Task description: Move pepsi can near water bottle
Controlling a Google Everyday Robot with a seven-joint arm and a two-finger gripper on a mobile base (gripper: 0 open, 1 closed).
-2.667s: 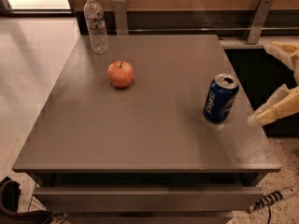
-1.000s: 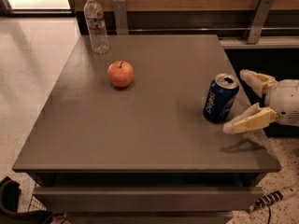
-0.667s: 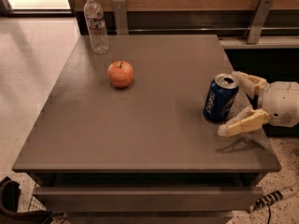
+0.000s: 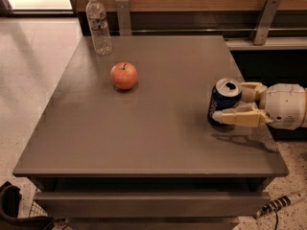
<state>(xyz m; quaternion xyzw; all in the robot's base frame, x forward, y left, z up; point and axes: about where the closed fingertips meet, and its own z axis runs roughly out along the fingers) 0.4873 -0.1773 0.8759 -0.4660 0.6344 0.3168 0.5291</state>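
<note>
The pepsi can (image 4: 221, 101), dark blue with a silver top, stands upright on the grey table (image 4: 144, 128) near its right edge. My gripper (image 4: 230, 103) reaches in from the right. Its two tan fingers (image 4: 237, 117) are closing in on the can's sides, one in front and one behind. The can still rests on the table. The water bottle (image 4: 99, 27), clear with a white cap, stands at the table's far left corner, far from the can.
A red apple (image 4: 123, 75) lies on the table between the bottle and the can, nearer the bottle. A wooden wall with metal brackets (image 4: 263, 20) runs behind the table. A drawer front (image 4: 144, 202) is below the front edge.
My gripper has moved left from beside the can to straddle it, and its fingers are narrowing around the can. The can has shifted slightly toward the front; the apple and bottle have not moved.
</note>
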